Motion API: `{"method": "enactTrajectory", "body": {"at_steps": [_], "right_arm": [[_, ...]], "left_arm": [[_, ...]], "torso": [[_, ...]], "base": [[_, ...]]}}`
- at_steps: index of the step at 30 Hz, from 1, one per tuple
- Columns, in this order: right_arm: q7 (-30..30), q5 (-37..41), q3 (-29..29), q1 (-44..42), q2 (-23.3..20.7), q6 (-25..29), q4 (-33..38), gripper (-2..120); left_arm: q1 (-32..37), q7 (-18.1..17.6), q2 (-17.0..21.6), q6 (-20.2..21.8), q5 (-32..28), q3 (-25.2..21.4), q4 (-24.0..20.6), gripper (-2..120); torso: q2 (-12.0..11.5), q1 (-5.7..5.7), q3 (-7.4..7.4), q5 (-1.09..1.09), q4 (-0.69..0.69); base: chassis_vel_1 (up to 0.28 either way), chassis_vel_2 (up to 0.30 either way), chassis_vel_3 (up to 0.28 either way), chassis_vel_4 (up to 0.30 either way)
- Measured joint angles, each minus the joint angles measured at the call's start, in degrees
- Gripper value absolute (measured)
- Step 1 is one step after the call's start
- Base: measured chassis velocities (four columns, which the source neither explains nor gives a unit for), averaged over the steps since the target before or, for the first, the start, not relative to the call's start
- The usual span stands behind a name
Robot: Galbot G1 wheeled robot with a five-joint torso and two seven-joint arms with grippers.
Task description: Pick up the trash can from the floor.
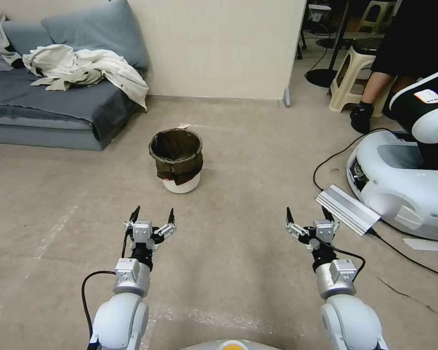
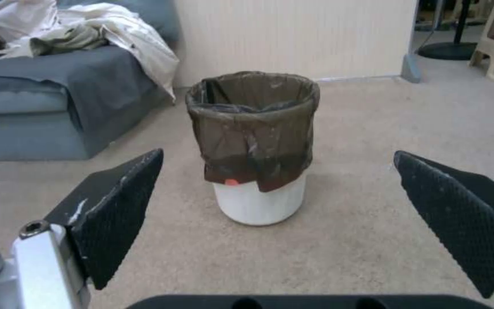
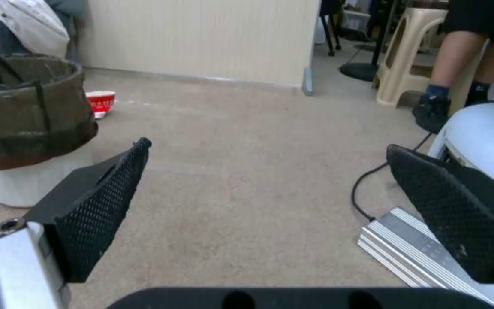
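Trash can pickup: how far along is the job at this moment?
Nothing is done: the trash can stands upright on the floor. The left end effector, open, hangs short of it and lined up; the right end effector is open, off to the side. Reach, grasp and lift remain.

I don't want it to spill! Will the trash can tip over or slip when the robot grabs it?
The trash can looks like light plastic, so a push would probably tip it. Its loose bag might slide under a pincer. The left pincer is open, apart from it.
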Motion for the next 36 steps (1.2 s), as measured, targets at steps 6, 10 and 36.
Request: {"method": "enactTrajectory", "body": {"at_steps": [6, 10, 36], "right_arm": [[0.0, 0.0, 0.0, 0.0, 0.0, 0.0, 0.0, 100], [0.0, 0.0, 0.0, 0.0, 0.0, 0.0, 0.0, 100], [0.3, 1.0, 1.7, -1.2, 1.6, -6.1, 12.6, 100]], "left_arm": [[0.0, 0.0, 0.0, 0.0, 0.0, 0.0, 0.0, 100], [0.0, 0.0, 0.0, 0.0, 0.0, 0.0, 0.0, 100], [1.1, -4.0, -0.9, 7.1, 0.3, 3.3, -14.1, 100]], "torso": [[0.0, 0.0, 0.0, 0.0, 0.0], [0.0, 0.0, 0.0, 0.0, 0.0], [0.0, 0.0, 0.0, 0.0, 0.0]], "base": [[0.0, 0.0, 0.0, 0.0], [0.0, 0.0, 0.0, 0.0], [0.0, 0.0, 0.0, 0.0]]}}
